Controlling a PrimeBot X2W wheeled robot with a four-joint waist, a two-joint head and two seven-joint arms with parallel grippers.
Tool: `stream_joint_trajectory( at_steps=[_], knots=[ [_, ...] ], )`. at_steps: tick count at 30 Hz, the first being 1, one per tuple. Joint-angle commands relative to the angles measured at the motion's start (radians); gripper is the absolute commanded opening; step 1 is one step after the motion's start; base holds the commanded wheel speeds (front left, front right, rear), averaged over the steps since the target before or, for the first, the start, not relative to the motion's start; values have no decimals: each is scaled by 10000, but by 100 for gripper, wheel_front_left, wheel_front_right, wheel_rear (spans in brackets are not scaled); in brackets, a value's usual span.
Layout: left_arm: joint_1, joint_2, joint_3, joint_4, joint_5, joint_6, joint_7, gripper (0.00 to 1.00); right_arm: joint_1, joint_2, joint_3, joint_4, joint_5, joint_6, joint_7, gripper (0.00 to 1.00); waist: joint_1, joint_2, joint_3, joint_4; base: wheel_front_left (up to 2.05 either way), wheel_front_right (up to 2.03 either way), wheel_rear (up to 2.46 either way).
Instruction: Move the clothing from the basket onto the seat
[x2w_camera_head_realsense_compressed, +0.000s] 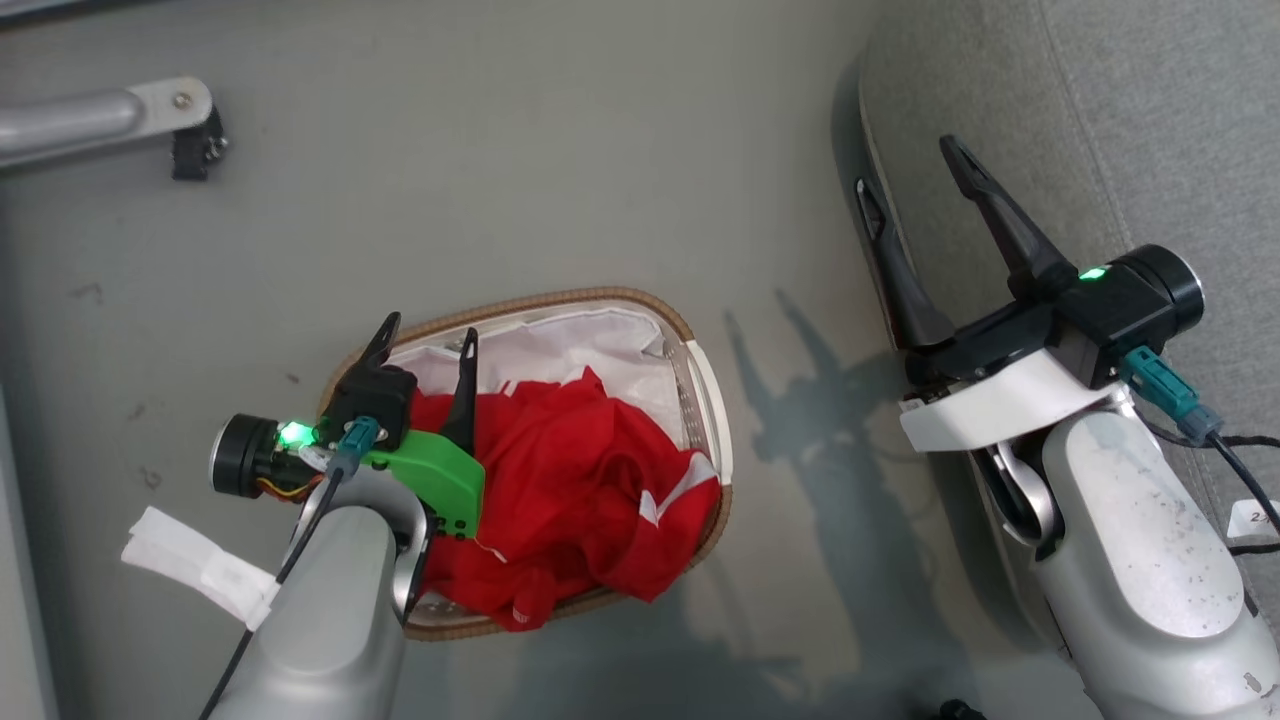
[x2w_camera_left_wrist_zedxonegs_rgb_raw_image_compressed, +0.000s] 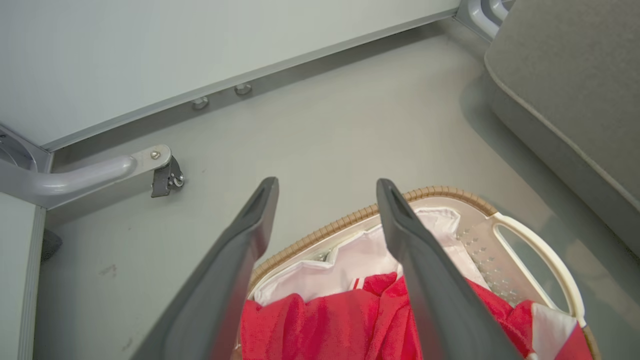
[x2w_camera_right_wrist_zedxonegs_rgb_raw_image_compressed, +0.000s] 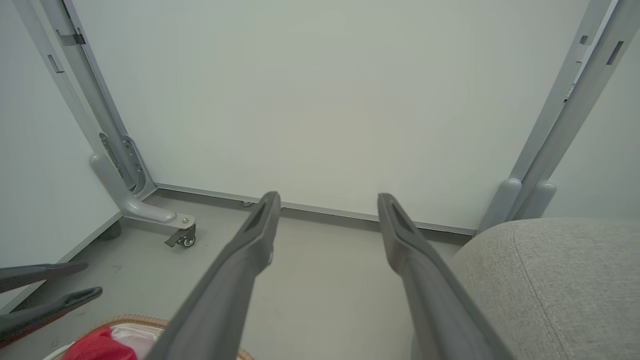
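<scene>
Clothing (x2w_camera_head_realsense_compressed: 570, 470) in basket (x2w_camera_head_realsense_compressed: 600, 296), beneath spread left hand (x2w_camera_head_realsense_compressed: 431, 327), right hand (x2w_camera_head_realsense_compressed: 905, 163) spread too

The smooth grey floor (x2w_camera_head_realsense_compressed: 560, 150) carries the oval white laundry basket (x2w_camera_head_realsense_compressed: 715, 420) with its brown woven rim. It stands to the left of the grey upholstered seat (x2w_camera_head_realsense_compressed: 1150, 110), apart from it. A grey metal frame leg (x2w_camera_head_realsense_compressed: 100, 115) on a black caster (x2w_camera_head_realsense_compressed: 195, 150) rests far left. Dark scuff marks (x2w_camera_head_realsense_compressed: 88, 292) dot the floor nearby.

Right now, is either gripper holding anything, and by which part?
Nothing is held. The left gripper stands open over the clothing in the basket, not closed on it; the right gripper stands open and empty by the seat.
</scene>
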Motion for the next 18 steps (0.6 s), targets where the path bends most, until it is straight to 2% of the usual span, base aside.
stream_joint_trajectory(
  at_steps=[1,11,18],
  knots=[
    [-419,55,-28,277,121,-76,-5,100,-227,-9,17,-144,-25,-6,-24,100,-1,0,1872,-790,0,0,0],
    [-1670,118,-471,2259,121,-396,-7,100,-731,162,187,-698,-118,-6,-22,100,-1,0,3268,-1006,0,0,0],
    [-2437,99,-950,3764,-99,-573,-7,100,-821,120,224,-712,-175,-6,-24,100,-1,0,3866,-1140,0,0,0]
  ],
)
